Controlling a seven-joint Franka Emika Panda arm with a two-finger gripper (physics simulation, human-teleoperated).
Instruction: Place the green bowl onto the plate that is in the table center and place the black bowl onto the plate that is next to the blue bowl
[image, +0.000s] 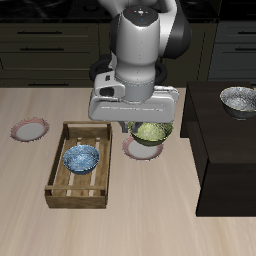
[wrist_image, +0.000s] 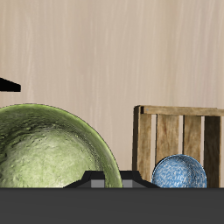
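Observation:
The green bowl (image: 151, 132) hangs high above the table with the pale plate (image: 133, 150) in its center, and my gripper (image: 149, 126) is shut on its rim. The wrist view shows the green bowl (wrist_image: 48, 153) large and close, with its mottled inside facing up. The blue bowl (image: 81, 158) lies inside a wooden crate (image: 62, 190); it also appears in the wrist view as the blue bowl (wrist_image: 179, 172). A second plate (image: 30, 129) sits on the table beside that crate. The black bowl (image: 238, 99) rests on top of the dark cabinet block (image: 225, 150).
The wooden crate's slatted wall (wrist_image: 175, 127) stands close to the center plate. The dark cabinet block rises above the table (image: 150, 215) surface on the side away from the crate. Dark drawers line the back behind the arm.

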